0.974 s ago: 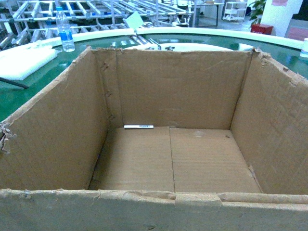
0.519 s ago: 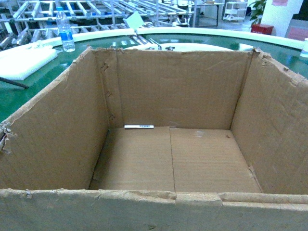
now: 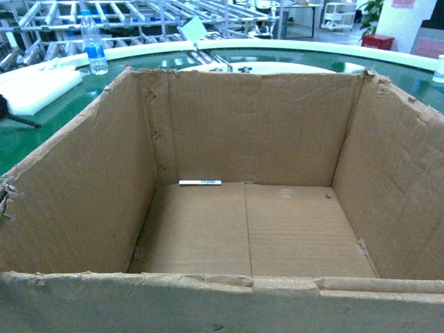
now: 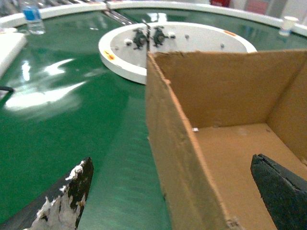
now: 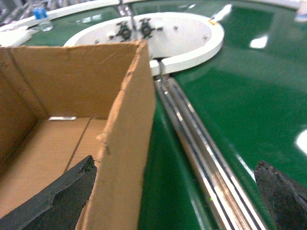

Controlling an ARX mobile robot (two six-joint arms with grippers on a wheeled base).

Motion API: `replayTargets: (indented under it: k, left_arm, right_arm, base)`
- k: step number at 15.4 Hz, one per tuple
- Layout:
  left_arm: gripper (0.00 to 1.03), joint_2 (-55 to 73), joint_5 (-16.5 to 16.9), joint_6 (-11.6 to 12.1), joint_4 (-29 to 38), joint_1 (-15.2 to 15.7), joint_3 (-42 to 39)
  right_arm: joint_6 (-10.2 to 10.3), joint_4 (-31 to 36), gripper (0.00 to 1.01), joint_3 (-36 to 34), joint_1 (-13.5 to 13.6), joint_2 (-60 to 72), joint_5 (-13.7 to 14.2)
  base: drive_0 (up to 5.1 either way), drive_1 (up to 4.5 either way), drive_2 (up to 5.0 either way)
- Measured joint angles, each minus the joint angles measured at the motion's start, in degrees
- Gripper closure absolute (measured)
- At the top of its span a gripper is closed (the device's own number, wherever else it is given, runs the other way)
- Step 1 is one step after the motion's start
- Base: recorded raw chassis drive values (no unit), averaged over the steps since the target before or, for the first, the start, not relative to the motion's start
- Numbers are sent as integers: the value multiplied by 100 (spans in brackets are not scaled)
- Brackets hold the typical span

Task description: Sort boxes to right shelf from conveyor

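Filling most of the head view, a brown cardboard box (image 3: 250,208) with ragged torn edges sits open-topped on the green conveyor (image 4: 62,120), a white sticker strip (image 3: 200,182) inside. Left gripper (image 4: 175,194) and right gripper (image 5: 177,191) each straddle a side wall, fingers spread wide.

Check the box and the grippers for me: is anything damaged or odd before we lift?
The cardboard box has ragged, torn top edges, worst at the near left corner, so the walls may flex. The left gripper straddles the left wall, and its outer finger has frayed white padding. The right gripper straddles the right wall. Nothing has spilled.
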Motion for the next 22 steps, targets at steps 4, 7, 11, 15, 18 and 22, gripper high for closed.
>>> replayTargets:
  k: [4,7,11,15,18,22]
  left_arm:
    - [5,258,57,144,35,-116,85]
    - [5,389,-101,116,13,-50,166]
    - [5,1609,-44,-81,540,127,280]
    - [5,2004,-55,-127,704,-181,627]
    - [5,2570,-85,-188,787,-184,638]
    - [5,2645,-98,-297,754,-402,713]
  right_arm:
    - [256,-188,3,240,-15,256,-389]
    - [79,-131,3,428,157,557,-280]
    - [-118,221,3,476,590,1335,20]
    - [-199,101,3,673,1187,1823,166]
    - [-286,260,3,831,1305,2424,269]
    - [-378,378,3,951,1292,2811,299]
  base:
    - [0,0,0]
    - [0,0,0]
    - [0,0,0]
    - [0,0,0]
    - [0,0,0]
    - [0,0,0]
